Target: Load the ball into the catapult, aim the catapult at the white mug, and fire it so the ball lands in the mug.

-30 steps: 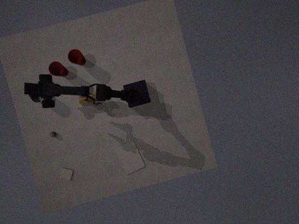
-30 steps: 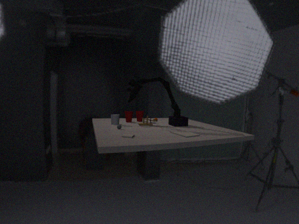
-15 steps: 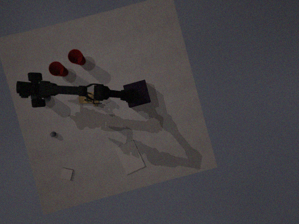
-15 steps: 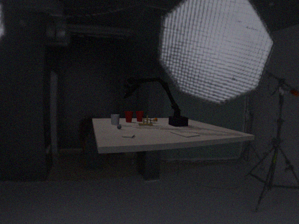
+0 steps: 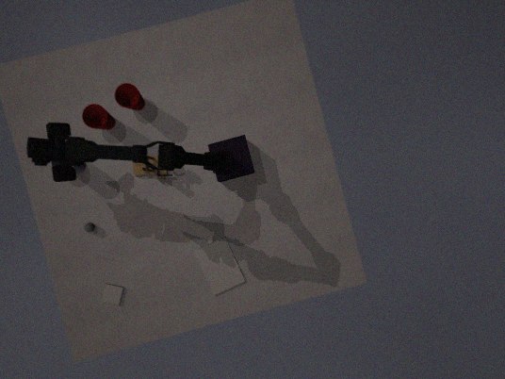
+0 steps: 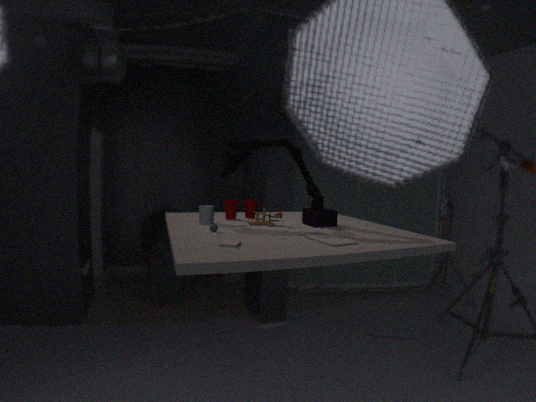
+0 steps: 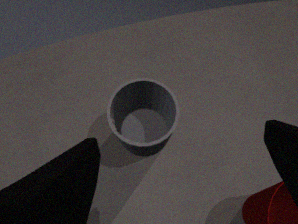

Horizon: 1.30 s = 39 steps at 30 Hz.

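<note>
The white mug (image 6: 206,214) (image 7: 142,95) stands upright near the table's far left edge; no ball shows inside it in the wrist view. In the top view the arm covers it. My gripper (image 6: 224,174) (image 7: 182,139) is open and empty, high above the table near the mug. The wooden catapult (image 5: 141,170) (image 6: 261,224) sits between the mug and the arm's base, partly under the arm in the top view. The orange ball (image 6: 279,214) shows at the catapult's base-side end; whether it rests in the spoon is too small to tell.
Two red cups (image 5: 96,116) (image 5: 128,95) (image 6: 230,209) (image 6: 250,208) stand beside the mug; one red cup (image 7: 262,205) shows at lower right in the wrist view. A grey sphere (image 5: 89,227) (image 6: 213,227) and two flat pale pieces (image 5: 113,295) (image 5: 223,275) lie on the near side.
</note>
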Each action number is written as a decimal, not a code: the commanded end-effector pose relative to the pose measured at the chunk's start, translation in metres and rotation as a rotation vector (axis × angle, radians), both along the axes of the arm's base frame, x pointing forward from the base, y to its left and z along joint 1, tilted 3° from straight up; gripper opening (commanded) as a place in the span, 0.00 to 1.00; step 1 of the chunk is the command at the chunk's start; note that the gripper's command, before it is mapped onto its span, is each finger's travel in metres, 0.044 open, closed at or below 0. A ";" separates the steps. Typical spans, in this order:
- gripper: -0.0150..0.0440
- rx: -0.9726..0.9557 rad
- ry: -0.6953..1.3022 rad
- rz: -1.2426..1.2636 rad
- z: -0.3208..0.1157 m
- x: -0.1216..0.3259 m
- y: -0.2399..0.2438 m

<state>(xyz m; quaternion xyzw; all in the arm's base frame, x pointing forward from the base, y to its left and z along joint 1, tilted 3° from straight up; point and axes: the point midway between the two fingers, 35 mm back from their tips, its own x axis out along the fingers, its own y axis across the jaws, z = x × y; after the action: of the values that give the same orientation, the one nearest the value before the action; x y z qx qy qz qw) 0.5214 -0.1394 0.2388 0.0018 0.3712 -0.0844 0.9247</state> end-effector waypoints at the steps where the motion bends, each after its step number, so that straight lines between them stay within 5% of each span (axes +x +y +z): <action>1: 0.73 -0.002 -0.002 0.008 0.000 0.001 0.000; 12: 0.25 -0.002 -0.002 0.008 0.000 0.001 0.000; 25: 0.25 -0.008 0.012 0.015 -0.003 -0.001 0.004; 39: 0.25 -0.151 0.321 0.190 -0.068 -0.043 0.068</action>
<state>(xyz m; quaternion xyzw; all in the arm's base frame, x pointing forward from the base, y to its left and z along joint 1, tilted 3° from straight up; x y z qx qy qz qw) 0.4927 -0.0856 0.1857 -0.0828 0.4738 -0.0384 0.8759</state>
